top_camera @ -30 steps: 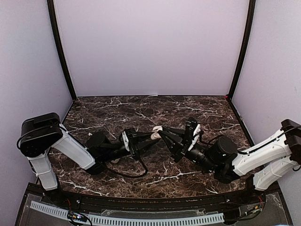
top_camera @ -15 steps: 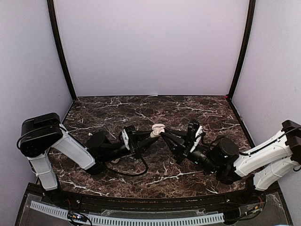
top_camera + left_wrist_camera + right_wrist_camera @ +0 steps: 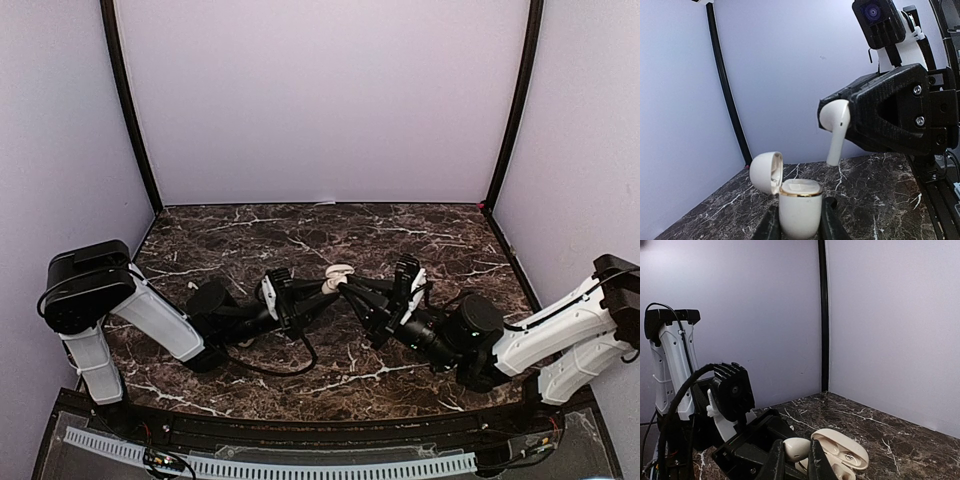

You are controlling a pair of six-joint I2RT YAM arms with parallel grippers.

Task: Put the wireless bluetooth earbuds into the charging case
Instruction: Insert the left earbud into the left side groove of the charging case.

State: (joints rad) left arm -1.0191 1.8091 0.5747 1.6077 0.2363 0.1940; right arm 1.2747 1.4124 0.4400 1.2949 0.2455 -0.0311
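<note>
My left gripper [image 3: 801, 222] is shut on the white charging case [image 3: 800, 210], held upright. The case has a gold rim, and its lid [image 3: 766, 172] is swung open to the left. Above and to the right of the case's mouth hangs a white earbud [image 3: 836, 125], stem pointing down, not touching the case. My right gripper [image 3: 796, 456] is shut on that earbud's [image 3: 797, 448] rounded head. In the top view the two grippers meet tip to tip at mid-table, left gripper [image 3: 320, 291], right gripper [image 3: 349, 288], with the case [image 3: 337, 273] between them.
The dark marble table [image 3: 430, 240] is enclosed by purple walls with black corner posts [image 3: 130, 110]. A black cable [image 3: 290, 365] hangs in a loop from the left arm. The left arm's wrist body [image 3: 732, 392] stands close in front of the right gripper.
The case and the earbud have both stayed about where they were, and so have the arms. Both grips are unchanged.
</note>
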